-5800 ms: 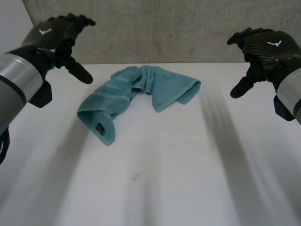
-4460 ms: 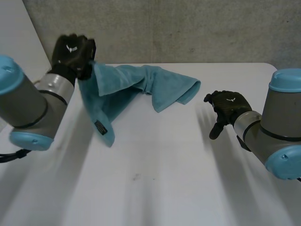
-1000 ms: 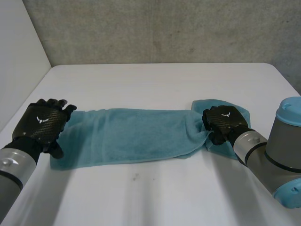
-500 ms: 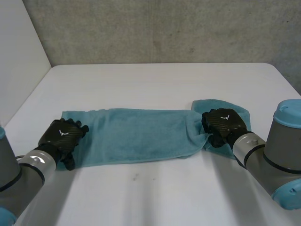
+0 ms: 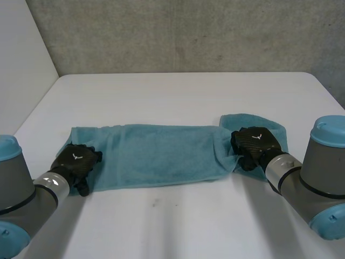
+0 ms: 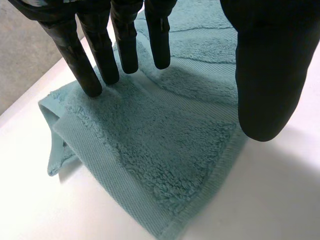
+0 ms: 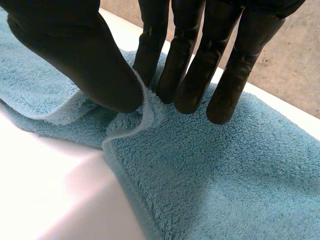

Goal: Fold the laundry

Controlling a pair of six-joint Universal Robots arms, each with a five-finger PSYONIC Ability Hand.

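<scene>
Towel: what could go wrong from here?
1. The left hand lies flat on a corner of the towel without pinching, so lifting might leave it behind.
2. The right hand pinches just a thin ridge, which could slip out.
3. The towel is bunched there, so the fold may come out crooked.

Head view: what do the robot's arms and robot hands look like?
The left arm and right arm are thick grey cylinders with rounded light-blue caps and silver bands at the wrists. The left robot hand and right robot hand are black with a woven carbon-like texture, each with a small white logo on its back.
</scene>
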